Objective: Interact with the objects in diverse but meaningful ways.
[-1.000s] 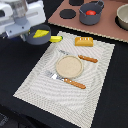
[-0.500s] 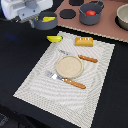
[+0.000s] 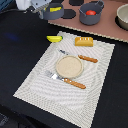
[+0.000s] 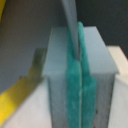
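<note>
Gripper [image 3: 41, 9] up at the far left of the exterior view, over a dark pot [image 3: 52, 11] with yellow cheese wedge [image 3: 55, 8] inside; teal pads [image 4: 80, 85] pressed together, the pot's rim between them. Red tomato [image 3: 90, 12] in a 2nd pot [image 3: 90, 14] further right. Yellow banana [image 3: 54, 38] and bread loaf [image 3: 84, 41] along the placemat's [image 3: 35, 85] far edge. Plate [image 3: 69, 66] mid-mat, between knife [image 3: 86, 58] and fork [image 3: 65, 80].

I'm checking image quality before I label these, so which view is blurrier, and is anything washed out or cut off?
Wrist view: much the softer, the close teal tool fills the frame with smeared edges. Exterior view: coarse but readable, the plate, banana and bread loaf are distinct; the arm at the top edge is cropped and pale, the surrounding table dark.
</note>
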Available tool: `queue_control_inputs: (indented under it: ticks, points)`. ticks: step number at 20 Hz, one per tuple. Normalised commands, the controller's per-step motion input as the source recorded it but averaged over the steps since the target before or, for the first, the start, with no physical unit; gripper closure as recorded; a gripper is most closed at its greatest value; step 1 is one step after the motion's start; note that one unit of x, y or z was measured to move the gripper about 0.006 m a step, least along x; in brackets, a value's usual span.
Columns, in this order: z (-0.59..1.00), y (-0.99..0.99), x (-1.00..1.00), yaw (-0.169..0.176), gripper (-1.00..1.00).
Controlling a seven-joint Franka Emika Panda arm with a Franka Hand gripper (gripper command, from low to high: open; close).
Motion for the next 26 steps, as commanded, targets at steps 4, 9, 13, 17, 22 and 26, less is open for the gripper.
queue_control_inputs:
  ticks: [4,9,13,17,22,26]
  points:
    - [0.03,0.49,0.36,0.037,1.00]
    - [0.01,0.52,0.38,0.041,1.00]
    - [0.06,0.55,0.40,0.046,1.00]
    - [0.00,0.41,0.51,0.034,1.00]
    - [0.00,0.38,0.57,0.022,1.00]
    - [0.00,0.14,0.65,0.002,1.00]
